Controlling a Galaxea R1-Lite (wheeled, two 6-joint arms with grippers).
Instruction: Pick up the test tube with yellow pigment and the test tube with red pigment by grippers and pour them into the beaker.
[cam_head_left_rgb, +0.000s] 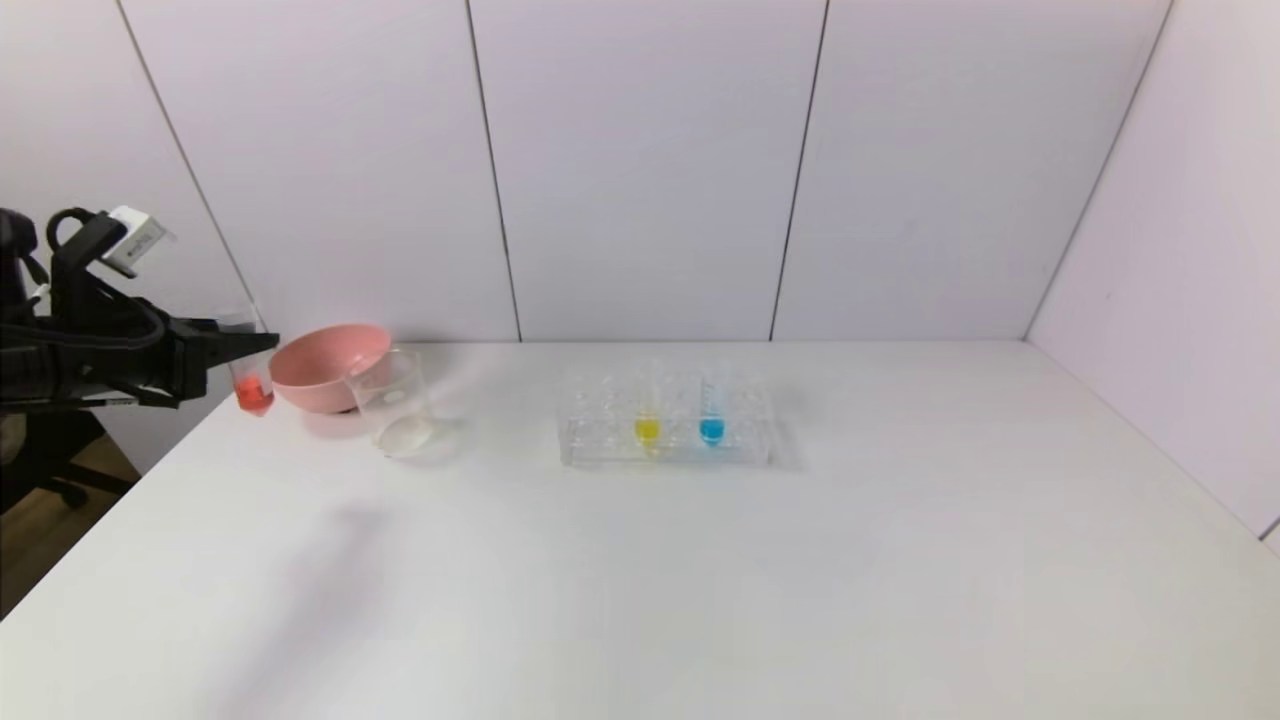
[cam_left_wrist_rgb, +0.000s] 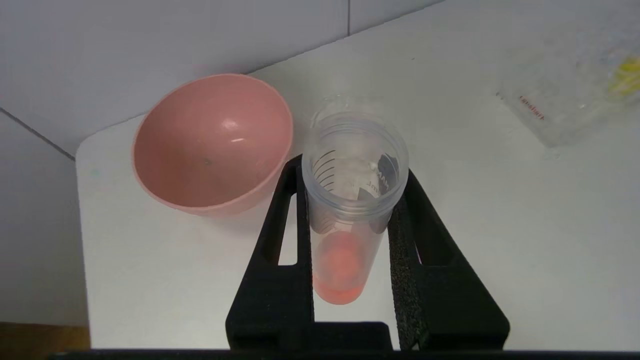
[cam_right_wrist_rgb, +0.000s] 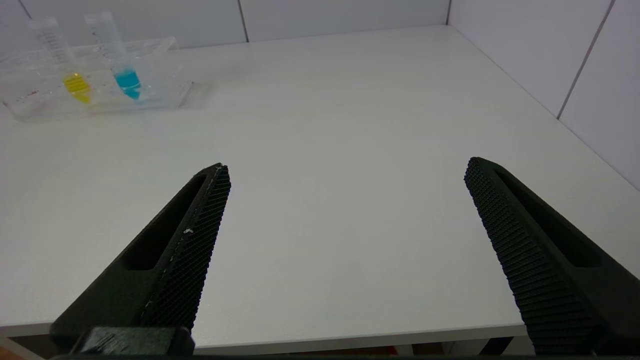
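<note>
Test tube with red pigment (cam_left_wrist_rgb: 345, 225) held upright, clamped in the left end effector (cam_head_left_rgb: 255, 345) over the desk's (cam_head_left_rgb: 640, 560) far-left corner, beside the pink bowl (cam_head_left_rgb: 325, 365) and near the beaker (cam_head_left_rgb: 390, 400), whose clear walls are hard to trace. Test tube with yellow pigment (cam_head_left_rgb: 647, 420) stands in the clear rack (cam_head_left_rgb: 600, 445) next to a blue tube (cam_head_left_rgb: 711, 420). Right end effector (cam_right_wrist_rgb: 345, 200) spread wide over the near desk edge, its base cut off.

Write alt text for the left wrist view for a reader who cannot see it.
The left gripper is shut on the test tube with red pigment, held upright above the white table. A pink bowl sits just beyond it, and the clear rack lies farther off.
</note>
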